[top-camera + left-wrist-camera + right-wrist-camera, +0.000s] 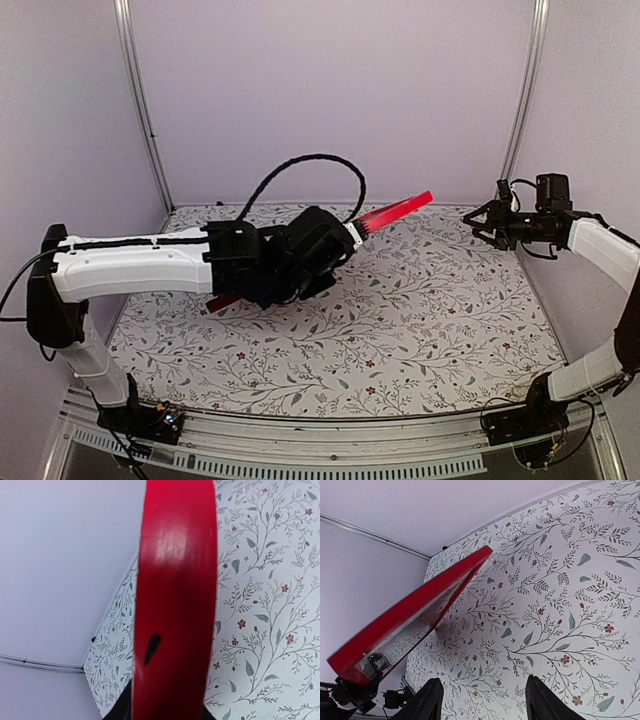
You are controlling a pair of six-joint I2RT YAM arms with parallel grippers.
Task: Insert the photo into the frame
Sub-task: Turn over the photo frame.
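Left hand [357, 229], stretched from the left edge of the bench [430, 330] to above its middle, was clamped on the frame [400, 209], its black fingers [353, 234] pinching one long side. A black cable [310, 160] looped up from the wrist and back down.

The frame was tilted and seen nearly edge-on from above. Its low end showed as a red tip under the forearm, toward the left edge, and its high end pointed at the far right corner. Whether the low end touched the bench, I could not tell.

In the left wrist view the frame [175, 595] ran straight up the middle, glossy red, with a small dark teardrop mark [152, 648] on it. The flowered bench [265, 605] lay to its right.

From the right wrist the frame [415, 610] slanted from lower left to upper middle. It was red along the top edge, with a pale, streaky inner face below that was too blurred to read. The left hand [357, 687] showed dark beneath its lower-left end.

Right hand [474, 226] hung near the far right corner, well apart from the frame's high tip and aimed at it. Its two dark fingers [432, 700] stood wide apart with only bare bench [560, 610] between them, gripping nothing.
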